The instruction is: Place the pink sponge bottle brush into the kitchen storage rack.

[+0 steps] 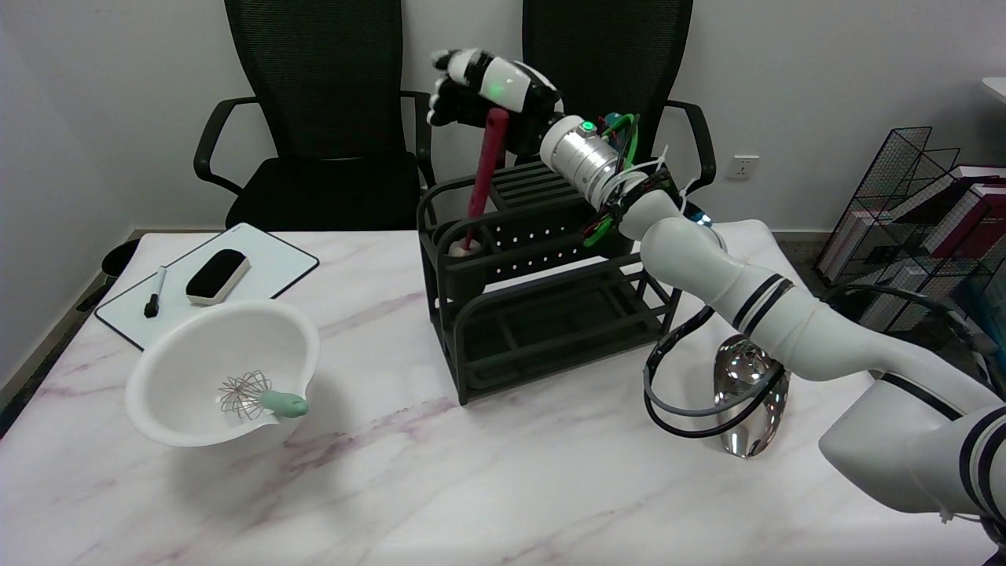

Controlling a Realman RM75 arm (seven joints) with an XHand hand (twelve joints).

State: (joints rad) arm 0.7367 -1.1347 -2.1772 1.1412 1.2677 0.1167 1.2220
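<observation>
Brush going head-down into the rack's top corner cup

The right hand [487, 90] is open at the top end of the pink brush [485, 177] handle, letting it go; the brush leans a little, its pale sponge head [461, 247] already inside the round cup at the left front corner of the black rack [542, 314], which stands at the middle of the counter [471, 472]. The brush looks light, with a stiff plastic handle and a soft, squashy head that would give if pushed down. High on the handle is the sensible hold: it keeps the fingers above the rack's rim. A white bowl [181, 362] with a whisk [259, 397] sits toward the counter's left edge.
</observation>
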